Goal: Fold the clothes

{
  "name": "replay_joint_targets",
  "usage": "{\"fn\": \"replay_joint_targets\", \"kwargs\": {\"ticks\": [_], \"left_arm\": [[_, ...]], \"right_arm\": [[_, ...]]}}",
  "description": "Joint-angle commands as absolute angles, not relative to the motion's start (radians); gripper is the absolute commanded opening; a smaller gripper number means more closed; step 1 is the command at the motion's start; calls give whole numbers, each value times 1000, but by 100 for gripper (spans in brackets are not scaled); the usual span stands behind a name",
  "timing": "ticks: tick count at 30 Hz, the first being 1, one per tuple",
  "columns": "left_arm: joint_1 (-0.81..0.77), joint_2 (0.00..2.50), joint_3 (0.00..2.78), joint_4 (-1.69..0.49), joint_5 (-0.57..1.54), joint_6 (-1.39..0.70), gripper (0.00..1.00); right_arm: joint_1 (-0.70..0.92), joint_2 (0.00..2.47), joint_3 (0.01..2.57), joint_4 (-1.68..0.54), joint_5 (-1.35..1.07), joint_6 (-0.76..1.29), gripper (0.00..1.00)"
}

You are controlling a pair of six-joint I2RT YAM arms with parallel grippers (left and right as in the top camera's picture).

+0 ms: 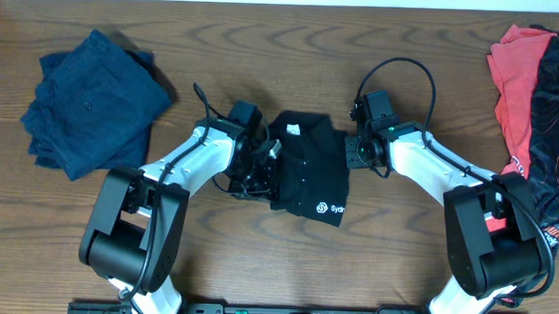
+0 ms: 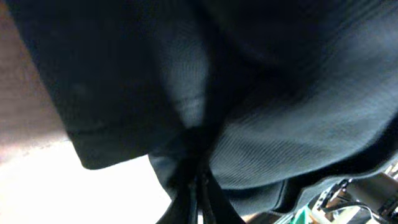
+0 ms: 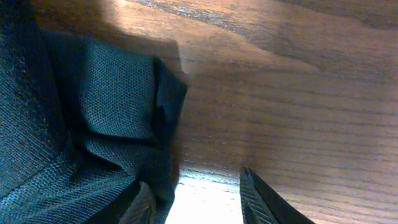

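My left gripper (image 1: 259,168) is pressed together, pinching the left edge of the black shirt (image 1: 308,181), which lies mid-table between my arms. My right gripper (image 3: 196,190) stands spread at the shirt's right edge, with the table (image 3: 298,93) showing between its fingers. A navy garment (image 1: 93,104) lies far left. A red garment (image 1: 513,81) and a black-with-red-print garment (image 1: 553,129) lie far right, well apart from the shirt.

The black shirt (image 1: 307,167) is matt cloth, a fine mesh knit up close. The table (image 1: 285,260) is smooth brown wood, grain plain, with a soft sheen. The navy garment (image 1: 95,104) by its left edge looks matt and woven; the red garment (image 1: 515,81) at its right edge, thin soft cloth. My right fingers (image 3: 267,202) are dark and matt.
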State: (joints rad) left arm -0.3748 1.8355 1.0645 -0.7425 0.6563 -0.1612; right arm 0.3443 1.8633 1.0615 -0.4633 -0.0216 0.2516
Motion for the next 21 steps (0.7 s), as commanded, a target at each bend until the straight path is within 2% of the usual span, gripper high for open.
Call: {"fn": "replay_joint_targets", "kwargs": {"ticks": [1, 5, 13, 16, 21], "left_arm": [[-372, 1836, 1062, -760, 669, -183, 6], [-371, 1802, 1062, -778, 659, -196, 6], [-329, 1683, 1062, -864, 506, -202, 6], [-313, 1681, 1061, -908, 434, -288, 6], [-311, 1681, 1048, -901, 411, -313, 6]], "right_arm": [[332, 1908, 1042, -487, 19, 238, 42], [331, 1908, 1042, -491, 19, 238, 42], [294, 1908, 1042, -525, 19, 238, 42], [281, 1908, 1042, -532, 19, 238, 42], [276, 1908, 1042, -535, 19, 238, 41]]}}
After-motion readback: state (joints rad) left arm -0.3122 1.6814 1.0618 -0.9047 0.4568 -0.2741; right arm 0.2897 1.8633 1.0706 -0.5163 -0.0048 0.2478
